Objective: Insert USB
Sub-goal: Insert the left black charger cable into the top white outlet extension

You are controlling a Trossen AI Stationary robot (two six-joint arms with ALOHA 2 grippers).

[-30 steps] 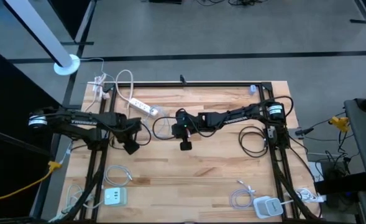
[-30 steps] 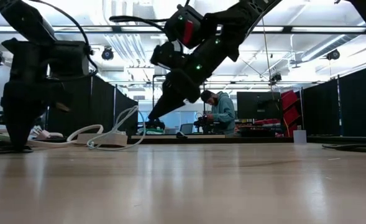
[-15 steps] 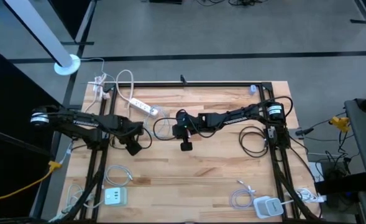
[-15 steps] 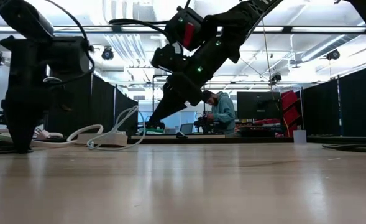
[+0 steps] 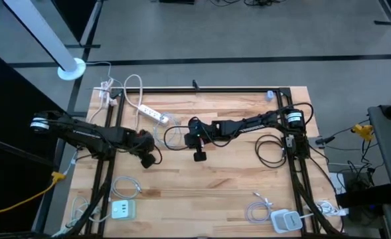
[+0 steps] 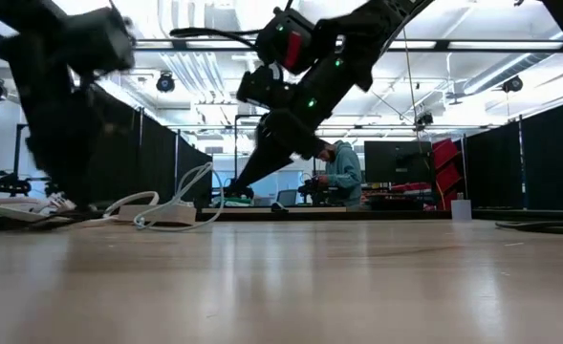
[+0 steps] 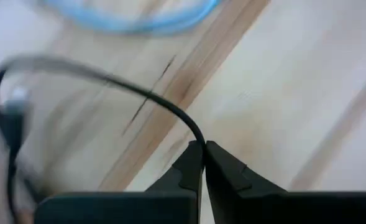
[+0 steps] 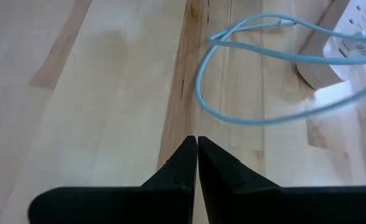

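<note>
Near the table's (image 5: 235,179) left edge the left gripper (image 7: 204,147) pinches a black cable (image 7: 117,84), while the right gripper (image 8: 197,142) hangs mid-table, fingers closed on nothing.

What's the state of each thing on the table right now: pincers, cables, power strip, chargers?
left pincer: shut on a black cable
black cable: pinched at the fingertips, loops away over the wood
right pincer: shut, holds nothing, above bare wood
light blue cable: loose, looped on the table
power strip: flat on the table, white cord attached
two white chargers: at the near corners, untouched
</note>
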